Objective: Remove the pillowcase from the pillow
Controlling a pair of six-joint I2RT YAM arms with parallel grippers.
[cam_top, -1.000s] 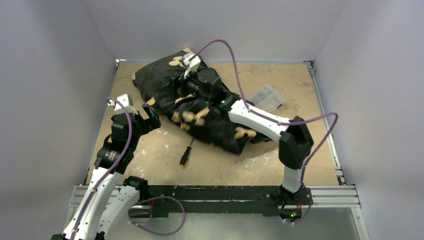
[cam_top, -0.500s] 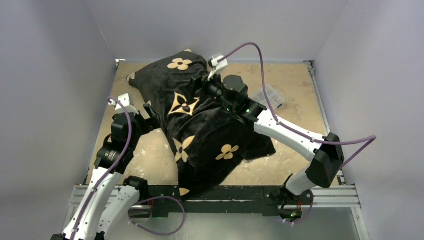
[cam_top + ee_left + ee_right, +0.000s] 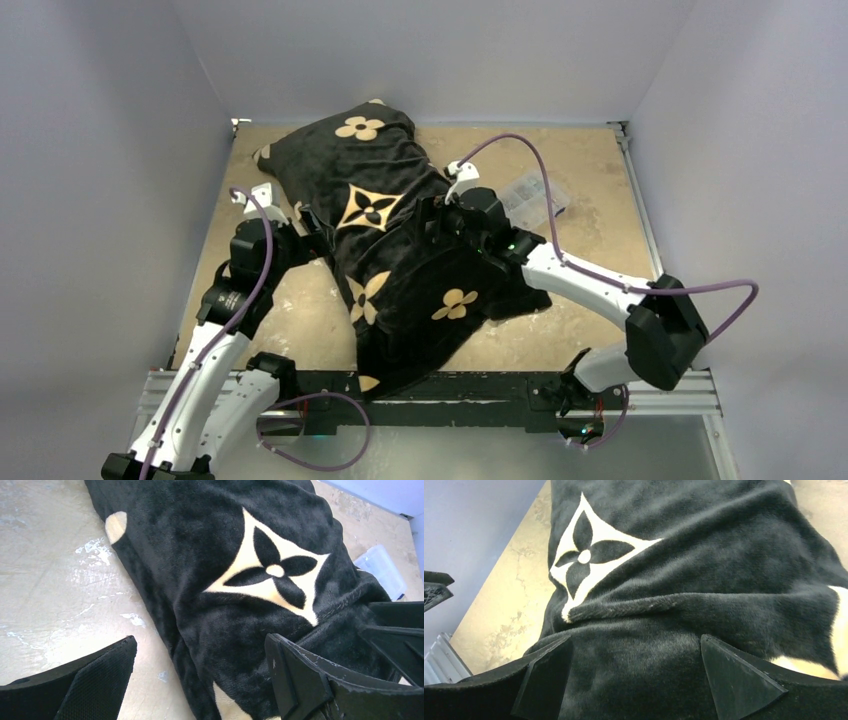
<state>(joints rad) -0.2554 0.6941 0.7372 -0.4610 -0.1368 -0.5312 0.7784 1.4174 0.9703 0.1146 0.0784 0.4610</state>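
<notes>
The black plush pillowcase (image 3: 400,260) with tan flower and star motifs lies spread diagonally from the far left of the table to its near edge. The pillow is hidden; no white shows. My left gripper (image 3: 306,226) is open at the cover's left edge. In the left wrist view, the left gripper (image 3: 200,667) has the fabric edge (image 3: 220,645) lying between its wide-apart fingers. My right gripper (image 3: 430,216) hovers open low over the middle of the cover. In the right wrist view, the right gripper (image 3: 636,675) has plush fabric (image 3: 634,650) filling the gap, with a seam fold (image 3: 624,607) just ahead.
A clear plastic box (image 3: 535,195) sits on the tan table (image 3: 300,320) at the far right of the cover, and shows in the left wrist view as the plastic box (image 3: 382,570). The cover's near corner (image 3: 375,382) hangs over the black front rail. Grey walls enclose three sides.
The bunched cover has dropped and spread out toward the near edge, hiding a screwdriver. My right gripper opened and came back from the far end to the middle. The left gripper edged closer.
</notes>
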